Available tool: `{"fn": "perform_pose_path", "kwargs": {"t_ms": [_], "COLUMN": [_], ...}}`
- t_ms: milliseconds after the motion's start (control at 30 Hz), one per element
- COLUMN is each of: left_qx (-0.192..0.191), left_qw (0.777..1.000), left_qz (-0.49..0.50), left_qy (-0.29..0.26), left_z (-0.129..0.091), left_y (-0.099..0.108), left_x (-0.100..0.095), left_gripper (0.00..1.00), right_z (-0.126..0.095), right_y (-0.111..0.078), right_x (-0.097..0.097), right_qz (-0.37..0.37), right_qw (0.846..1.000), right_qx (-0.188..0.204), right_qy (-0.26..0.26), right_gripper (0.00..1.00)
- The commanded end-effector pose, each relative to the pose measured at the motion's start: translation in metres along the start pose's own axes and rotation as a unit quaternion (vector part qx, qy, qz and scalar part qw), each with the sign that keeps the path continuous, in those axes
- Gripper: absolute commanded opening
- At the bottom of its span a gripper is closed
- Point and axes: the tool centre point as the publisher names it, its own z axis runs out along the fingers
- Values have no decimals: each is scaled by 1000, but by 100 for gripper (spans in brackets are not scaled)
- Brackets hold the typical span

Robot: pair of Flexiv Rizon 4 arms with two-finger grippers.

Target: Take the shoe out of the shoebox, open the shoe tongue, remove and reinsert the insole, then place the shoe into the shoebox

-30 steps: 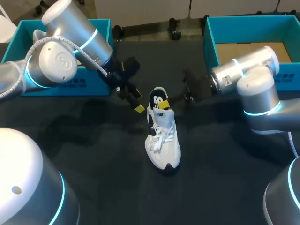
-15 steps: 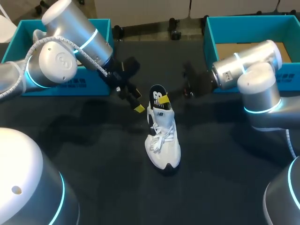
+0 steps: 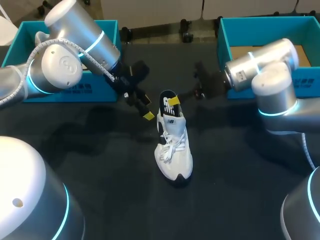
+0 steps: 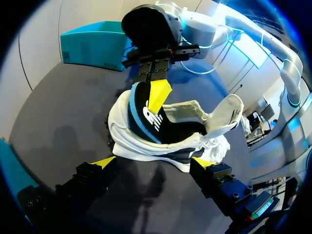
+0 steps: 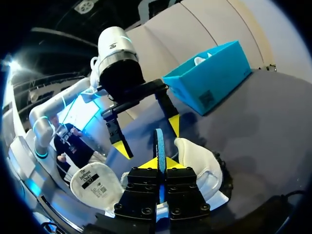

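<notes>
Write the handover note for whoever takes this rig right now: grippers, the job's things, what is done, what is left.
Grippers: the right gripper is shut on the insole at the heel end of the shoe. The left gripper is open and empty, beside the heel.
Things: the shoe stands on the table between the left teal box and the right teal box. The insole stands partly out of the heel opening.
Done: shoe out of the box, tongue folded open.
Left: finish the insole (removing or reinserting, cannot tell), then box the shoe.
</notes>
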Motion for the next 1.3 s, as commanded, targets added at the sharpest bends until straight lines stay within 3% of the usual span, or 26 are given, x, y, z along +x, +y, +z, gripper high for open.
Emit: {"fn": "perform_pose_path", "kwargs": {"t_ms": [33, 767, 1133, 1167, 1233, 1300], "left_qx": [0, 0, 0, 0, 0, 0], "left_qw": [1000, 1000, 1000, 1000, 1000, 1000], "left_qz": [0, 0, 0, 0, 0, 0], "left_qy": [0, 0, 0, 0, 0, 0], "left_z": [1, 1, 1, 1, 1, 1], "left_y": [0, 0, 0, 0, 0, 0], "left_x": [0, 0, 0, 0, 0, 0], "left_gripper": [100, 100, 100, 100, 100, 100], "right_z": [1, 11, 9, 8, 6, 4], "right_y": [3, -46, -45, -42, -36, -31], "right_x": [-5, 9, 11, 12, 12, 12], "right_qz": [22, 82, 79, 75, 67, 59], "right_qw": [1000, 996, 996, 997, 997, 998], "right_qx": [20, 37, 40, 37, 36, 34], "right_qy": [8, 10, 0, -4, -10, -16], "right_gripper": [0, 0, 0, 4, 30, 33]}}
